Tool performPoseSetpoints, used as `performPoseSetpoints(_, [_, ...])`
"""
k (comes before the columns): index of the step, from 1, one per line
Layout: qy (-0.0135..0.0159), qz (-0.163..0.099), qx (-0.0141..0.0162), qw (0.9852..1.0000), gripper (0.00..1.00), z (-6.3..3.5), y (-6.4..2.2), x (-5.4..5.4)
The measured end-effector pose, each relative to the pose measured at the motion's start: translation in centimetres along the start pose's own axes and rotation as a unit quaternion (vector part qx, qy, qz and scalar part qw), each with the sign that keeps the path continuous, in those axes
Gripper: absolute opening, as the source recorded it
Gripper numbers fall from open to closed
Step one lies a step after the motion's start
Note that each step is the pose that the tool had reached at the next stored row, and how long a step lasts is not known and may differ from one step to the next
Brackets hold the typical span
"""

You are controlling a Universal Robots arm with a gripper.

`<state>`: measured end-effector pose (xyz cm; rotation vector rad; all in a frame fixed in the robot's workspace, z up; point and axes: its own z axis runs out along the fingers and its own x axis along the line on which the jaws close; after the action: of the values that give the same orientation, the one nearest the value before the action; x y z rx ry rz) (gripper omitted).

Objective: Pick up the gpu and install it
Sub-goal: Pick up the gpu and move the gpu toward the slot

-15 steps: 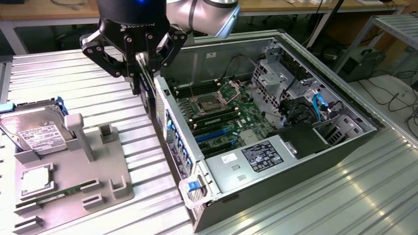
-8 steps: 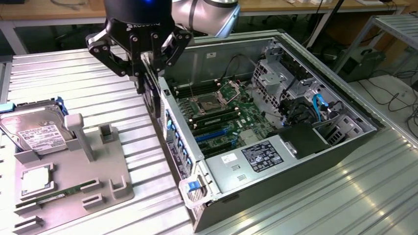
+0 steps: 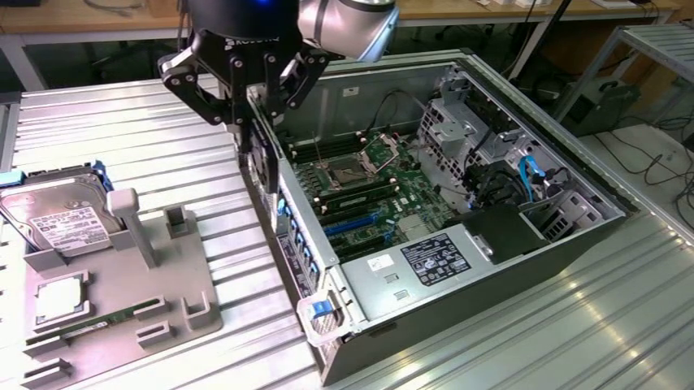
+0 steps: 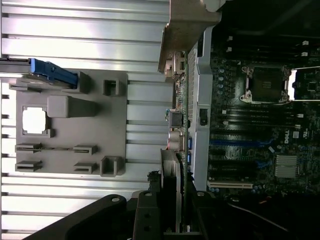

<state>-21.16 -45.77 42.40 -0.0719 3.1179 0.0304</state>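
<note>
Dark gpu point(image 3: 260, 162) pinched at top edge by gripper point(image 3: 258, 118) jaws; looks stiff, light, probably fragile; edges best hold.

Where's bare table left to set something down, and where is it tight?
Free: ribbed table beyond the gray fixture, and the strip on the exterior view's right of the computer case. Tight: between fixture and case, where the gripper holds the gpu.

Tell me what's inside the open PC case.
Motherboard with bare CPU socket, blue slots, cables, labelled silver box, black shroud. Board beneath box and shroud is hidden. The gripper holds the gpu at the case edge.
</note>
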Motion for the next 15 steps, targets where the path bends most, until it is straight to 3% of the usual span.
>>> performPoseSetpoints(15, [0.0001,0.000,0.0000,1.0000,0.28,0.04,-0.08,-1.6])
